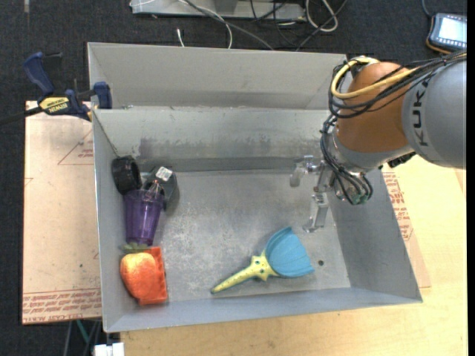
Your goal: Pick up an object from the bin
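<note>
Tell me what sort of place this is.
Most likely a robotics lab test cell: a KUKA arm reaches into a grey metal bin holding a blue scoop, and cables trail over dark carpet behind.

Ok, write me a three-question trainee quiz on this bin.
1. True or false: the red-and-orange apple-shaped toy lies in the lower-left corner of the grey metal bin.
2. Which thing lies nearest the gripper? A) purple translucent plastic cup B) blue plastic scoop with a yellow handle C) black round cap
3. Fill in: in the camera view, the scoop's handle points toward the lower ___.
Key: 1 true; 2 B; 3 left.
</note>
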